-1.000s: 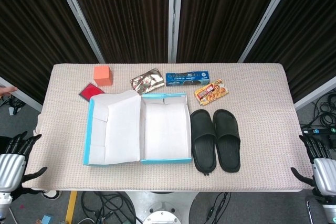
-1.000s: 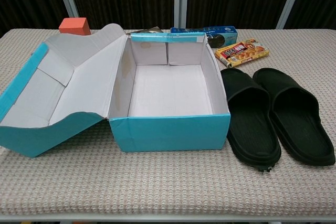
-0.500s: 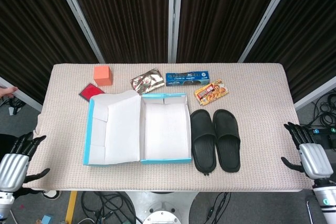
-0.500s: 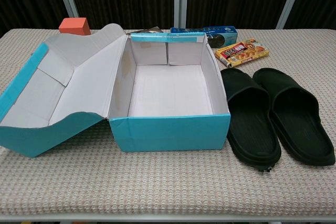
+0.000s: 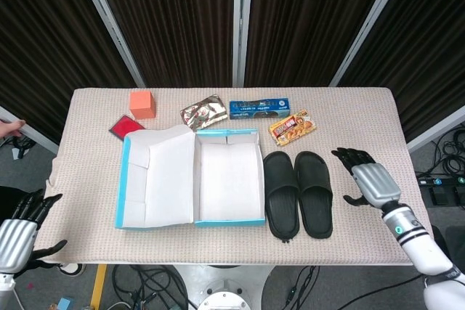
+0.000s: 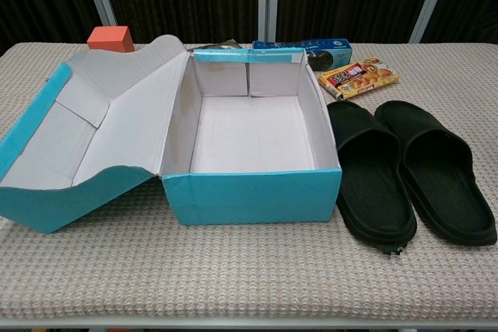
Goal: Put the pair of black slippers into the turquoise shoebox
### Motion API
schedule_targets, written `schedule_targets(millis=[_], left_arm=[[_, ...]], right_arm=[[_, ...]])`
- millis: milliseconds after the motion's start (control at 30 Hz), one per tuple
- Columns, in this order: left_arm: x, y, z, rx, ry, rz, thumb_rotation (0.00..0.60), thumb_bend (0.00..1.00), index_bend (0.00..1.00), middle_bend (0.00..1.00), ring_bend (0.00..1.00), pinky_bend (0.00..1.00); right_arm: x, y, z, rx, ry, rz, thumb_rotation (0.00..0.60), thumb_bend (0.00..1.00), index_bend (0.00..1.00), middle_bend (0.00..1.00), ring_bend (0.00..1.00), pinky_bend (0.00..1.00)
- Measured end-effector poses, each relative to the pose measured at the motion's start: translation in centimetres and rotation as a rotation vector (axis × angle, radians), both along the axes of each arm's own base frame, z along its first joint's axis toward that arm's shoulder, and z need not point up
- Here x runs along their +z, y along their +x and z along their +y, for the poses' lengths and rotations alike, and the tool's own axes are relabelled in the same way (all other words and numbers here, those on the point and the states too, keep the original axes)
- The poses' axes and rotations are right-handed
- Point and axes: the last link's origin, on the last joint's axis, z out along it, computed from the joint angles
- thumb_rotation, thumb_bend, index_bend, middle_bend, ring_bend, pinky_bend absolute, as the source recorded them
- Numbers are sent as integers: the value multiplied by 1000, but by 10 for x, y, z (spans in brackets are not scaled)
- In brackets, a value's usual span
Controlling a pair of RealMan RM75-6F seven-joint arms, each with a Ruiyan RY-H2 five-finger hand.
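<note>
Two black slippers (image 5: 298, 193) (image 6: 408, 170) lie side by side on the table, just right of the turquoise shoebox (image 5: 254, 179) (image 6: 253, 196). The box stands open and empty, its lid (image 5: 156, 179) (image 6: 85, 138) folded out to the left. My right hand (image 5: 368, 182) hovers over the table a short way right of the slippers, fingers spread and holding nothing. My left hand (image 5: 18, 234) hangs off the table's front left corner, fingers apart and empty. Neither hand shows in the chest view.
Along the back of the beige table (image 5: 363, 128) lie an orange cube (image 5: 142, 104) (image 6: 110, 38), a red packet (image 5: 122, 127), a foil pouch (image 5: 204, 112), a blue biscuit box (image 5: 259, 108) (image 6: 307, 48) and a yellow snack pack (image 5: 292, 128) (image 6: 359, 76).
My right hand has come in from beyond the table's right edge and moved left over the table toward the slippers. The left hand has shifted slightly.
</note>
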Motion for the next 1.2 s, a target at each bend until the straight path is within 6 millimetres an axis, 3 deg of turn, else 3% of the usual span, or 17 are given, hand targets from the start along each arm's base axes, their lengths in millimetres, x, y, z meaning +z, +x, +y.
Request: schedule_targets(millis=[233,500,867,1200], left_arm=[[6,-2,-6,-1,1,-7,600,0,117,188,35,100],[12,-2,-8,-12,0,-16,600,0,119,188,35,101],[15,-4,-8,-22,-15,-76,600,0,126,188,35,101],[13,-17,-9,21,-19,-89,600,0,126,188,35,101]], right_arm=[[-25,34,-32,-43,95,-1,600,81,0,46,0,86],[-70,73,-56,-75,221,-6,600,82,0,46,0,87],[-115,81,-64,-132,283,79,600,83,0,48,0,87],[-127,87,-67,-128,268,134,600,85,0,62,0,87]])
